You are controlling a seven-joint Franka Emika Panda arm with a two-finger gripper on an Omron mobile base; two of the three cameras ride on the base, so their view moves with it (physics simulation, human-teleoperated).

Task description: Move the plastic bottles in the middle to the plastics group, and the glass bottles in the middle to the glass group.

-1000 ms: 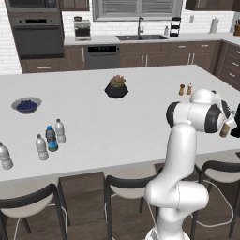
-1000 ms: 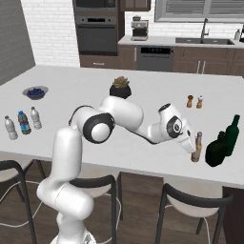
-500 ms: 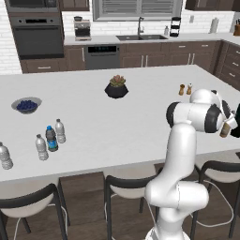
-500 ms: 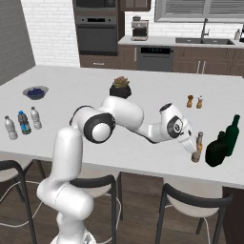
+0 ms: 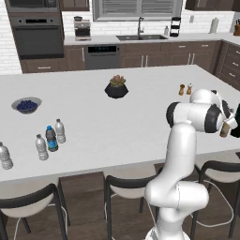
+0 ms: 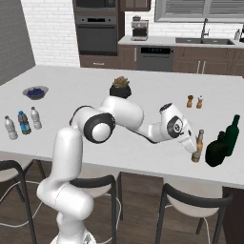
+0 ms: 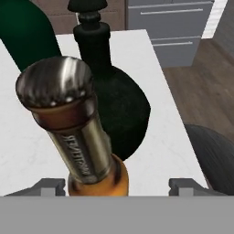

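On the white kitchen bench [image 6: 143,95], my pincer [image 7: 121,185] stands open around the amber bottle [image 7: 75,132]; a round dark bottle [image 7: 114,109] stands just beyond it.

The amber glass bottle [image 6: 198,146] (long neck, silver cap, pale label) stands upright near the desk's front edge, just beside two dark bottles, while the blue-capped plastic bottle [image 5: 50,138] and three clear ones [image 5: 59,130] stand grouped far left.
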